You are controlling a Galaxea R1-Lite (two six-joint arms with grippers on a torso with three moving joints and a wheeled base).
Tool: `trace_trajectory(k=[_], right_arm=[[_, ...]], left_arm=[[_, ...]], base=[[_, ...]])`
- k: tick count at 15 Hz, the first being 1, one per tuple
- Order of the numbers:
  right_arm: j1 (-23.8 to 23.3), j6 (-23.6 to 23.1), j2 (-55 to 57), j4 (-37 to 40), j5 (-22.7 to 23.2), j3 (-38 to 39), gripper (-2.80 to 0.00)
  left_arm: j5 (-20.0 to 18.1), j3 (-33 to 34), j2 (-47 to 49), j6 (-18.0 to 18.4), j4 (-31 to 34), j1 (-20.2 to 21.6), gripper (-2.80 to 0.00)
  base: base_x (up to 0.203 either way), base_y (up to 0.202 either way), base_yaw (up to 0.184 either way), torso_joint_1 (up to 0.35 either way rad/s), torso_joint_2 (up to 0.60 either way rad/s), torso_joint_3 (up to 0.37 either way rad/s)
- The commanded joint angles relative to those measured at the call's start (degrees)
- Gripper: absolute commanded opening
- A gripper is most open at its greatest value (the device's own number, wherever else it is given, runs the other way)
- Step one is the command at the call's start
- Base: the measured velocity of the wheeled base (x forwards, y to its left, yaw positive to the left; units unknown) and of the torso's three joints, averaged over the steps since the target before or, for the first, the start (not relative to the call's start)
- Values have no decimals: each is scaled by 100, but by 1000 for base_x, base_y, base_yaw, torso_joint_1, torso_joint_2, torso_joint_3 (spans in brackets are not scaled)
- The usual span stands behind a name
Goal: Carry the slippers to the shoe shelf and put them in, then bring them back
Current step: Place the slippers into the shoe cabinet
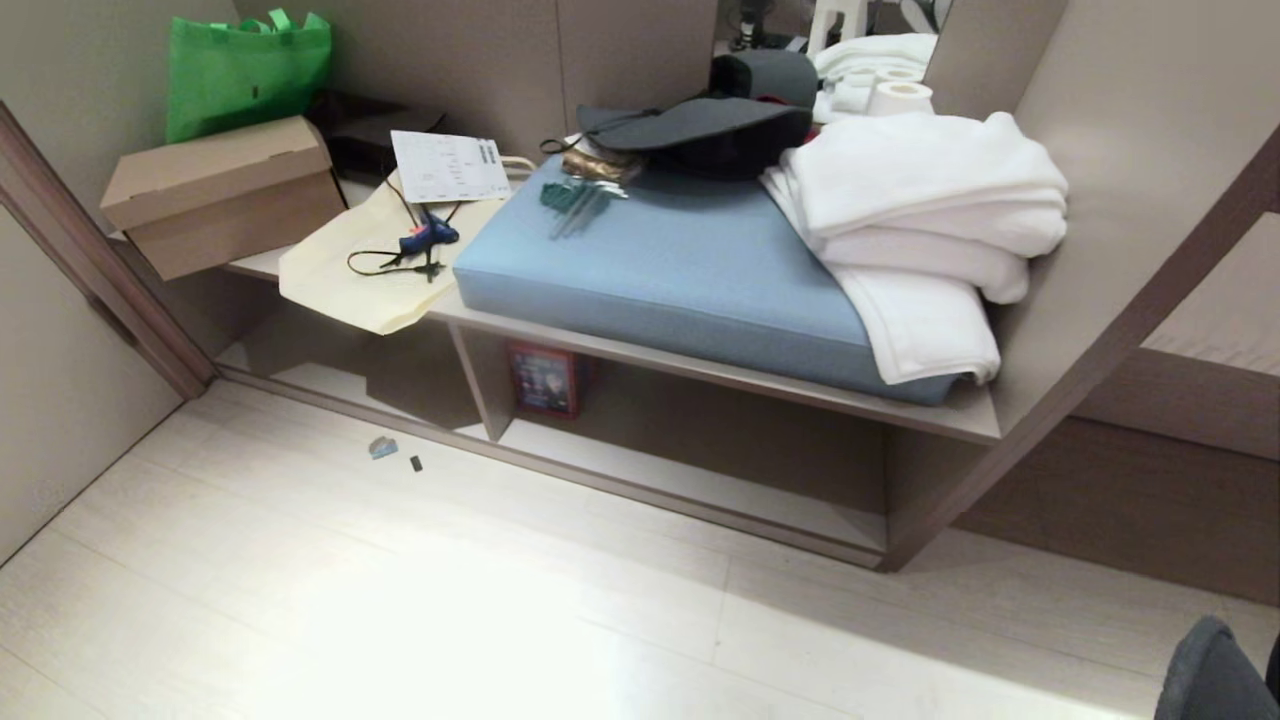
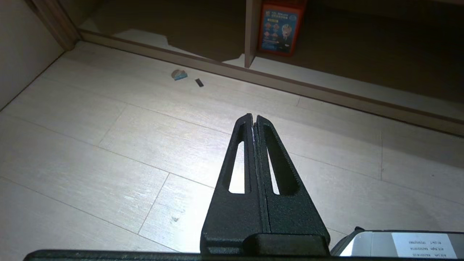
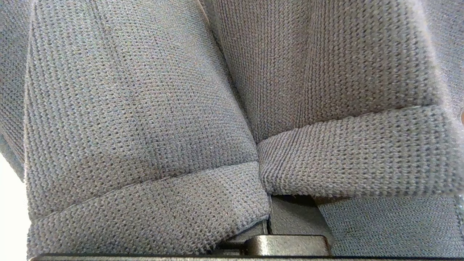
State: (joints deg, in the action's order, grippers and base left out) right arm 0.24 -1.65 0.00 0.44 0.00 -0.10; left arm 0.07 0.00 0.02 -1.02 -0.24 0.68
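The floor [image 1: 400, 600] of pale planks fills the near half of the head view. Beyond it stands the grey-beige built-in unit. Its counter [image 1: 720, 372] runs from far left to near right, and below it opens the shoe shelf [image 1: 690, 470], a low cubby split by an upright divider [image 1: 480, 385]. Just right of the divider, at the back of the cubby, a red box [image 1: 545, 380] stands upright.

On the counter lies a blue cushion [image 1: 660, 280]. A stack of folded white towels [image 1: 920, 220] rests on its right end and hangs over its near edge. On its far part sits a dark bag [image 1: 700, 130]. Left of the cushion lies a cream cloth bag [image 1: 370, 260], draped over the counter's edge, with a blue glue gun [image 1: 428, 238] and a sheet of paper [image 1: 450, 167] on it. At the far left sit a cardboard box [image 1: 220, 190] and, behind it, a green bag [image 1: 245, 70].

The slippers [image 3: 232, 108] fill the right wrist view, two grey knitted uppers side by side pressed close to the camera; in the head view a grey edge shows at the near right corner. The right pincer [image 3: 270, 221] is clamped tight on them, its fingers almost hidden beneath the cloth.

The left pincer [image 2: 253, 117] hovers over bare floor, its two black fingers pressed together with nothing between them.

Two small scraps [image 1: 392, 452] lie on the floor near the left half of the shelf.
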Motion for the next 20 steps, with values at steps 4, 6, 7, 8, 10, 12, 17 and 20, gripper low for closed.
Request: trace_trajectory(k=[4,6,7,8,10,12,17,20], right_arm=[[2,-2,9,0,0,1,-280],[11,-2,9,0,0,1,-280],[11,-2,9,0,0,1,-280],[11,-2,9,0,0,1,-280],[11,-2,9,0,0,1,-280],[11,-2,9,0,0,1,-280],[11,-2,9,0,0,1,-280],[20,-2,9,0,0,1,-280]], left_arm=[[1,0,6,-6,-2,2,-280],[1,0,6,-3,-2,2,-280],[1,0,6,-3,-2,2,-280],[1,0,6,-3,-2,2,-280],[1,0,6,-12,-2,2,-280],[1,0,6,-5,-2,2,-280],[1,0,6,-12,-2,2,-280],[1,0,6,-12,-2,2,-280]], base=[[0,0,0,-2,3,-201],[0,0,0,4,5,-194],[0,0,0,7,-1,-207],[0,0,0,-2,5,-194],[0,0,0,2,6,-195],[0,0,0,0,4,-195],[0,0,0,1,4,-199],[0,0,0,2,4,-199]])
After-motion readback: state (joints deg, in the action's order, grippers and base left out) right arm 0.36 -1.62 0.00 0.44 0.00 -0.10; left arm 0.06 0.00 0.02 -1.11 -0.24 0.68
